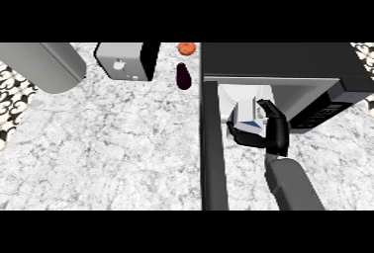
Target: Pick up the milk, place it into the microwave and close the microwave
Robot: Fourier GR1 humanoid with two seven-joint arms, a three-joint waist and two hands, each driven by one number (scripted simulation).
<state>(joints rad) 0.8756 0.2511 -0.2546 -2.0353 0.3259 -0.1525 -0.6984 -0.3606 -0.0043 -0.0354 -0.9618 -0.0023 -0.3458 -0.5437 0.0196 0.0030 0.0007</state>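
The right hand (pixel 264 132) curls round the milk (pixel 247 114) at the open microwave's (pixel 292 64) mouth; its door (pixel 211 148) stands swung out.

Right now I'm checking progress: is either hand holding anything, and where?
The right hand is curled round the milk carton, gripping its lower body at the microwave opening.

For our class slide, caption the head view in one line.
Right hand holds the milk at the open microwave, door swung wide.

One head view looks steeply down on the counter (pixel 110 148), with the microwave (pixel 292 64) at upper right and its open door (pixel 211 148) running toward the lower edge.
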